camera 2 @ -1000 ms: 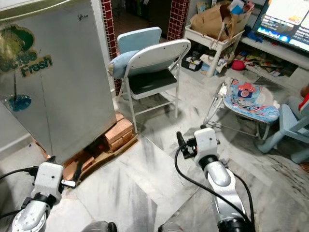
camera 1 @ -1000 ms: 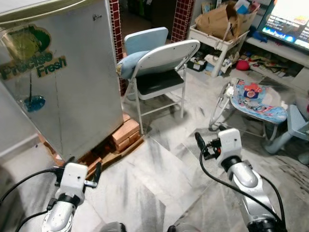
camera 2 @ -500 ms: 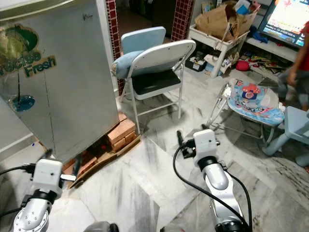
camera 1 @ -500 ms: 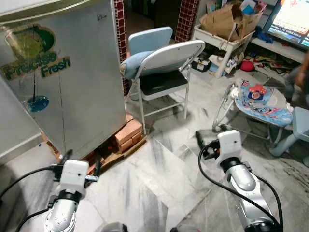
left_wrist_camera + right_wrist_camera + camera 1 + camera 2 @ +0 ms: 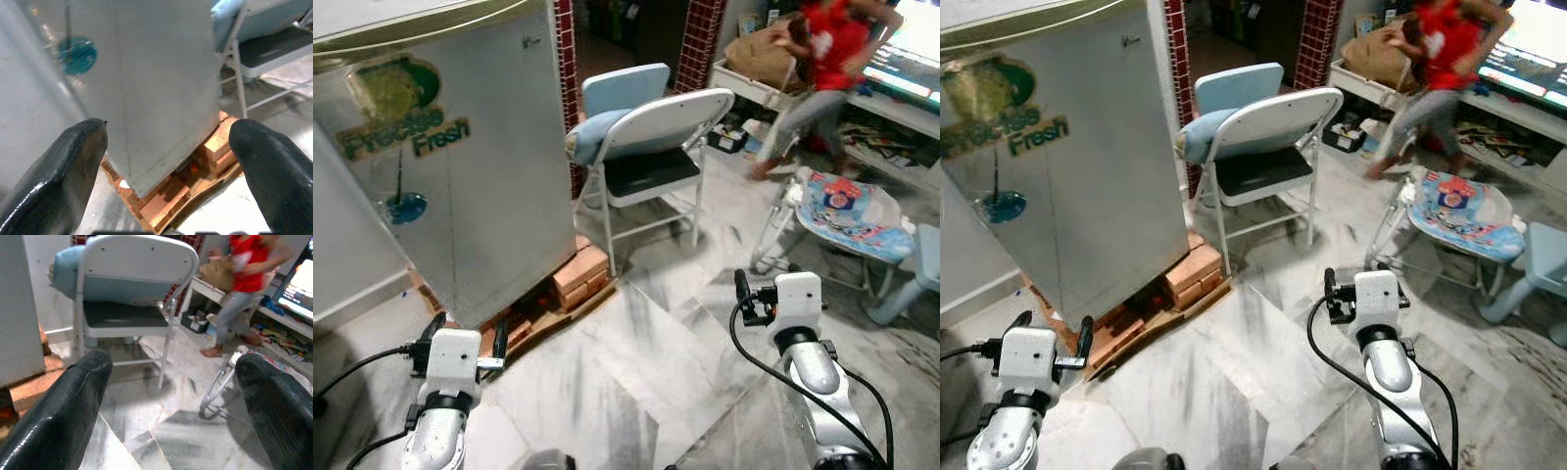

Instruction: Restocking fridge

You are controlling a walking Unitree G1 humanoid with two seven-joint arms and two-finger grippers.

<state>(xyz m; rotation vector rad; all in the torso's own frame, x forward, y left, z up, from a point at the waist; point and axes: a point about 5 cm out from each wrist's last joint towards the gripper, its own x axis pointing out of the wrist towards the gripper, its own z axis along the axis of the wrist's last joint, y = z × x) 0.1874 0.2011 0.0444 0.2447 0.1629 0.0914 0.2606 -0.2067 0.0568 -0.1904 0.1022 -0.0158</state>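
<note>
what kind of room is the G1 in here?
Most likely a lived-in family living room. A silver fridge stands on bricks beside a folding chair; a baby bouncer sits on the marble floor, and a TV glows behind a passing person.

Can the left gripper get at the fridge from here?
Probably yes: the left gripper, fingers open and empty, faces the fridge door with only bare floor between. No door handle is visible.
</note>
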